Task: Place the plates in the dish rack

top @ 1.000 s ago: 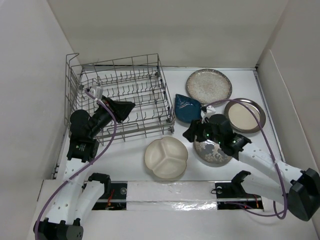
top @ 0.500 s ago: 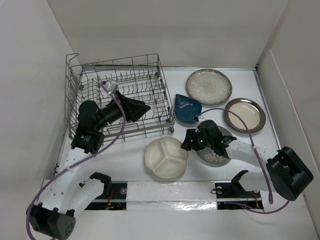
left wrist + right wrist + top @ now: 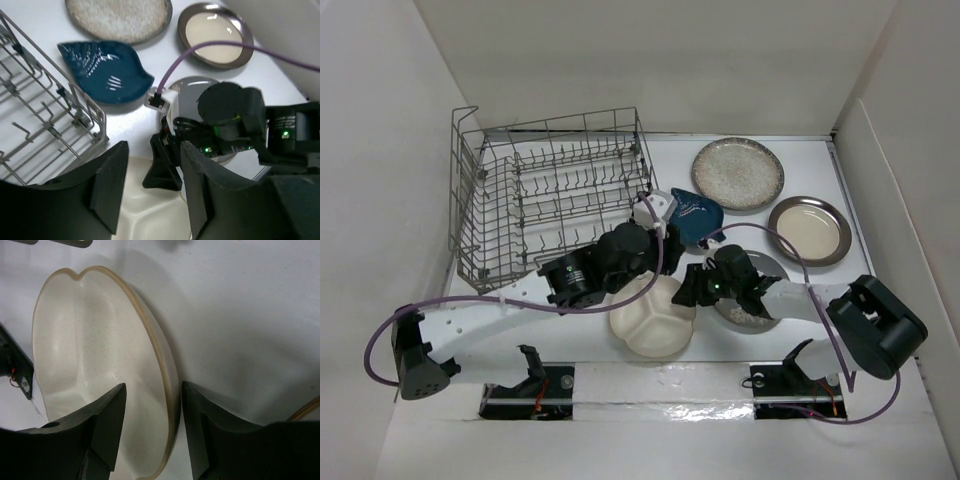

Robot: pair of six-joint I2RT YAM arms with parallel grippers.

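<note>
Cream plate (image 3: 100,365) is looking stiff, slick, breakable; right pincer (image 3: 152,390), released, is straddling its rim, likely the best hold; left pincer (image 3: 152,150) is hovering released.

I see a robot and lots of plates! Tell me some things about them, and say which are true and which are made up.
1. The grey wire dish rack has no plates in it. True.
2. The dark blue teardrop dish sits inside the rack. False: it lies on the white table, beside the rack.
3. The jaws of the right gripper stand open around the rim of the cream three-section plate. True.
4. The left gripper holds the speckled grey-beige plate. False: its jaws are open and empty, and that plate lies on the table apart from it.
</note>
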